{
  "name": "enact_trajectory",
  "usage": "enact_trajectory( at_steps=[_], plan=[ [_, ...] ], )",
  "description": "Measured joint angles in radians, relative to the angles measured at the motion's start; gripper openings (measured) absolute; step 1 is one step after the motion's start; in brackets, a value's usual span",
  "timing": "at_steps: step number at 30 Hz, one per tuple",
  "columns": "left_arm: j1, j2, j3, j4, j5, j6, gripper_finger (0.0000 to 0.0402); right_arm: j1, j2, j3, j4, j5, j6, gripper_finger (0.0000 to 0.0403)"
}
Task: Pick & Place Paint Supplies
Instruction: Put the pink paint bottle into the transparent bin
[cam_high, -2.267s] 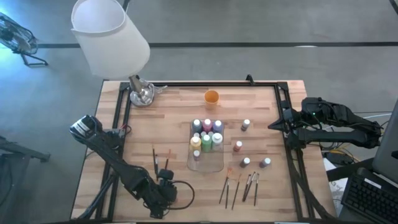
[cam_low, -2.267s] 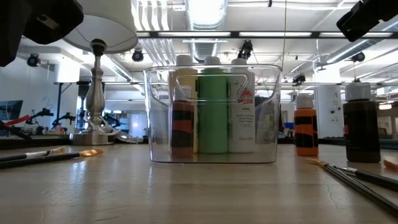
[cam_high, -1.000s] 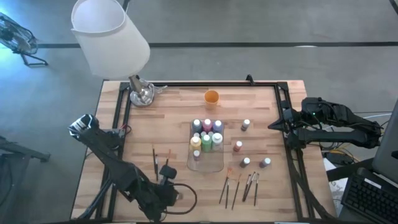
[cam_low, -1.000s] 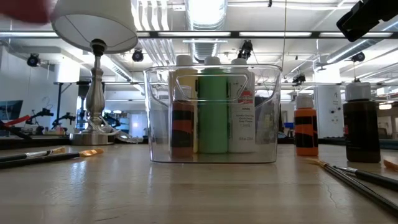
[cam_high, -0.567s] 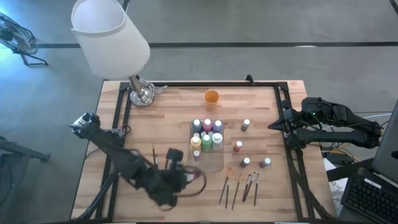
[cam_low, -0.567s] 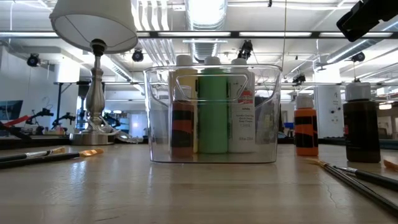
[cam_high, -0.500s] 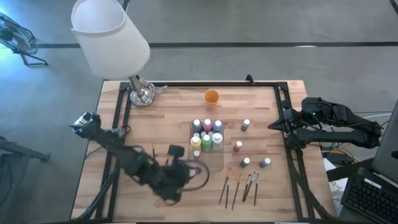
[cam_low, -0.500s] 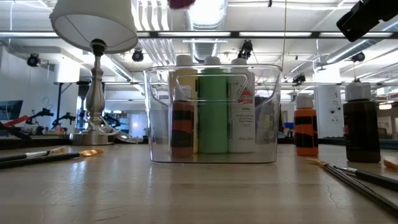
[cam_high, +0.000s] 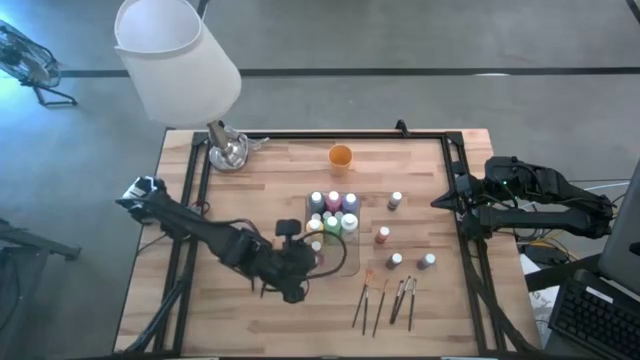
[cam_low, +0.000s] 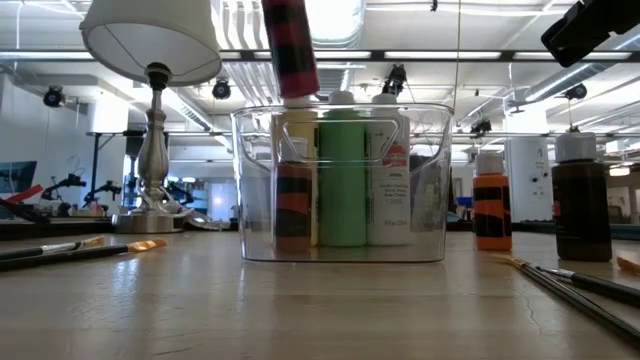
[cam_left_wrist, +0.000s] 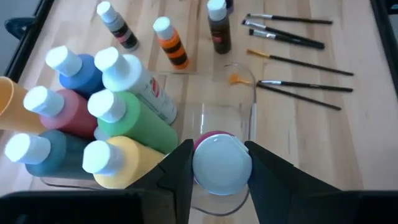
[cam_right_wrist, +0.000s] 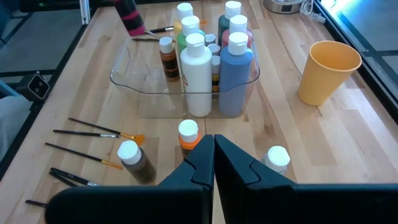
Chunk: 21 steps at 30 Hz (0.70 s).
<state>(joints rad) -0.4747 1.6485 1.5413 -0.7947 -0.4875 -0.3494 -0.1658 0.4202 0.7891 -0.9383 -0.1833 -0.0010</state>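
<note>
Bottles (cam_high: 333, 215) stand in the tray (cam_high: 350, 265); brushes (cam_high: 385, 300) lie right of it.

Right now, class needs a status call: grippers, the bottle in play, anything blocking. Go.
Left gripper shut on pink bottle, over clear tray's empty end. Right gripper shut, parked at table's right edge. Bottles packed at tray's far end; drop spot unobstructed.
</note>
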Motion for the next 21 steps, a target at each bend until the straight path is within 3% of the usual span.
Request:
enact_trajectory(
  at_steps=[21],
  plan=[
    [0.07, 0.0, -0.176, 0.146, 0.093, -0.027, 0.0128, 0.0, 0.0, 0.0, 0.0, 0.0, 0.0, 0.0008]
  ],
)
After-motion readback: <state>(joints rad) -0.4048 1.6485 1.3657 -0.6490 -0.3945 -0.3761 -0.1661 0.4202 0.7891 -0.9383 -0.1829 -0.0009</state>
